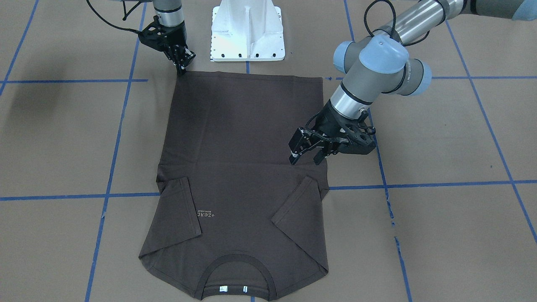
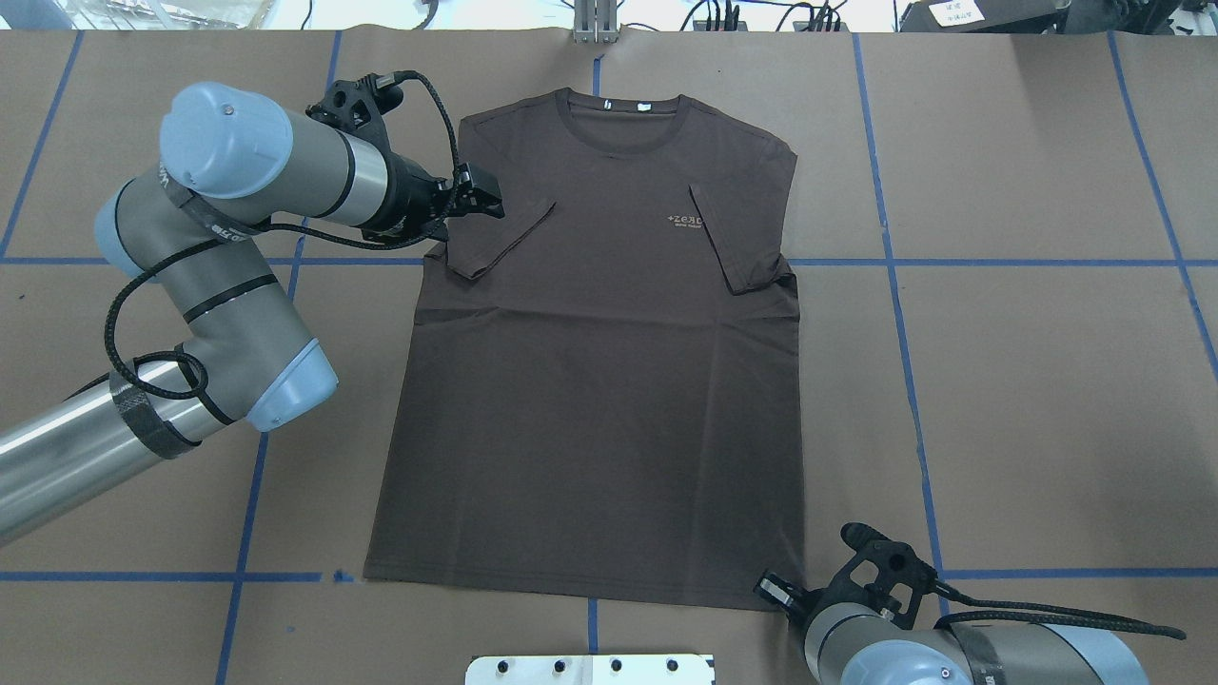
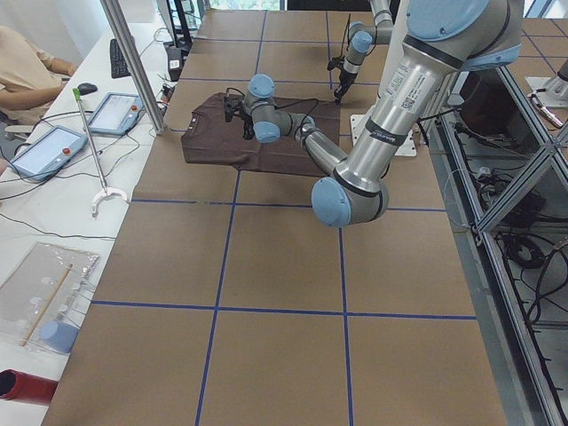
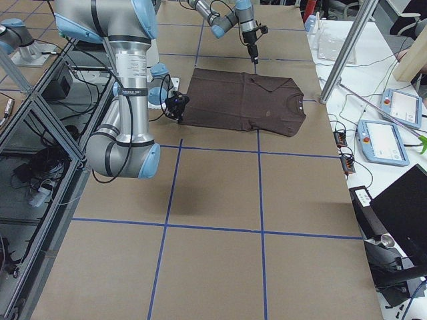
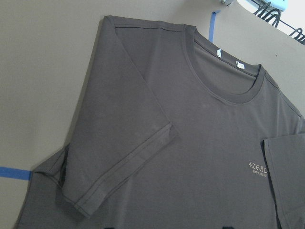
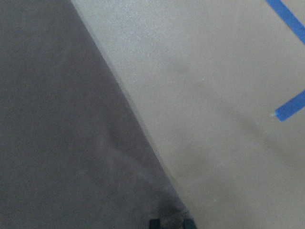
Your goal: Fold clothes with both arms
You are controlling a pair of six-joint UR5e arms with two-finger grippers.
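Observation:
The dark brown T-shirt (image 1: 243, 126) (image 2: 590, 381) lies flat and front up on the brown table, collar away from the robot. Both sleeves are folded inward over the chest. My left gripper (image 1: 307, 158) hovers open above the shirt's side edge, just beside the folded sleeve (image 2: 481, 195). The left wrist view looks down on that sleeve (image 5: 124, 162) and the collar, with the fingertips wide apart at the bottom edge. My right gripper (image 1: 183, 69) points down at the hem corner nearest the base (image 2: 775, 588). In the right wrist view its tips sit close together on that corner (image 6: 171, 214).
The white pedestal base (image 1: 247, 29) stands just behind the hem. Blue tape lines (image 1: 113, 159) cross the table. In the exterior left view, tablets (image 3: 115, 111), a metal post (image 3: 133, 62) and a seated person (image 3: 27, 62) line the far side bench.

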